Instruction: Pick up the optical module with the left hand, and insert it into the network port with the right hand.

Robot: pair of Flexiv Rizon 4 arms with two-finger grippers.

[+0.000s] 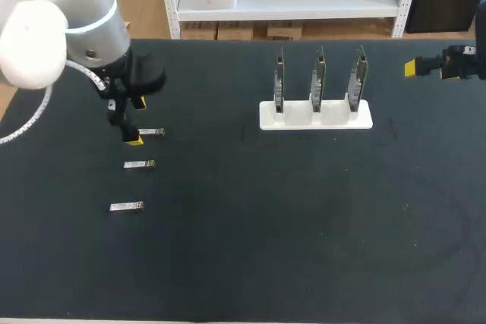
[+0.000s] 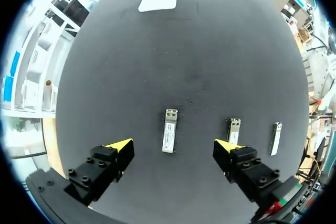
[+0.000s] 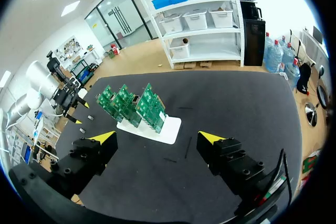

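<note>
Head view first: your left gripper (image 1: 137, 121) hangs right over the far module (image 1: 151, 133) of the three lying in a column on the left side of the table (image 1: 250, 248). The other two modules (image 1: 140, 165) (image 1: 126, 206) sit nearer, each well apart from its neighbour. The stand (image 1: 315, 115) with its three upright boards (image 1: 317, 77) is way off to the right of centre, and the right gripper (image 1: 425, 67) waits beyond it at the far right edge.

Left wrist view: fingers (image 2: 119, 145) are spread wide with the module lying flat between them, touching neither. It looks slightly off line with the fingers, so I'd square up the wrist first, then drop straight down and pinch across the long sides. Go near the middle so an end sticks out for the handoff. The next module over is just beside one finger, so watch you don't nudge it on the way down.

Right wrist view: fingers spread too, nothing between them, the boards ahead. I can't make out the ports from here.

Surface is a flat dark mat, probably a bit grippy, so the module shouldn't skate away as you close. There's plenty of bare table between the modules and the stand for the pass.
</note>
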